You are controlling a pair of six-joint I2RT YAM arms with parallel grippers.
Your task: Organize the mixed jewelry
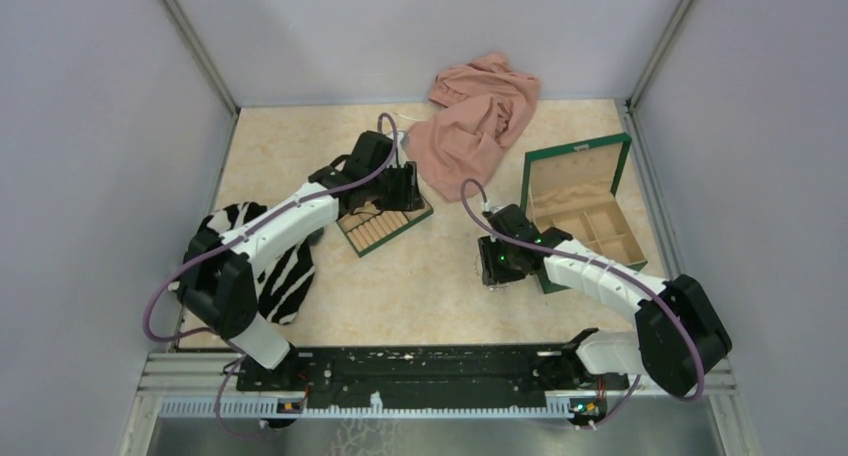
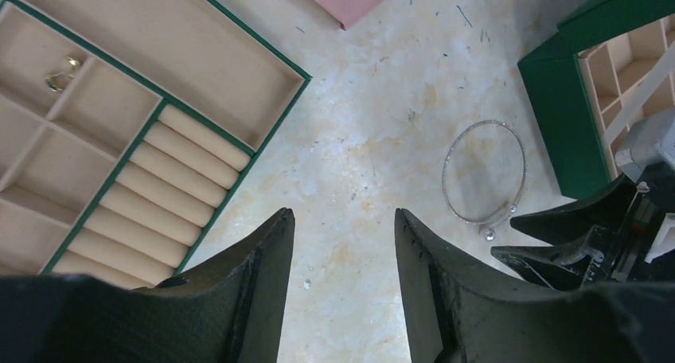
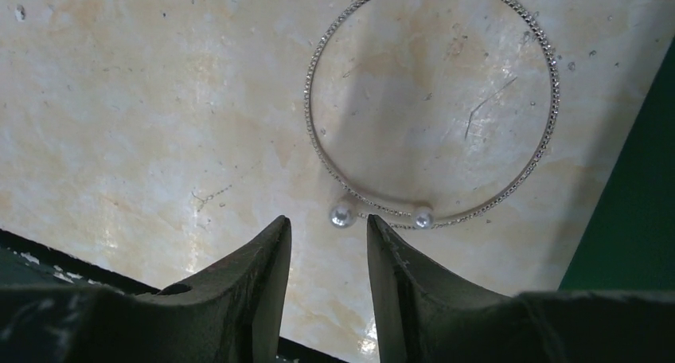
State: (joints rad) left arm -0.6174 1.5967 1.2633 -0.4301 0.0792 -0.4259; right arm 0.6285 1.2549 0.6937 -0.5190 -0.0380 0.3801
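Right gripper (image 3: 328, 220) half open, empty, just short of the necklace (image 3: 423, 217) — left gripper (image 2: 344, 213) likewise empty

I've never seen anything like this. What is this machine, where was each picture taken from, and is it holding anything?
These are two robot arms bolted at the near edge of a table. The wide picture comes from a fixed camera above and behind them; the other two come from a camera on each wrist, so the dark prongs at the bottom are that arm's own fingers. On the table lie a pink cloth, a zebra-striped cloth, an open green box with compartments and a green-edged tray; one tray compartment holds a small gold piece. A silvery loop with two pearl-like ends lies flat beside the box. The left end effector hangs open beside the tray; the right end effector is open just short of the loop's ends. Neither holds anything.
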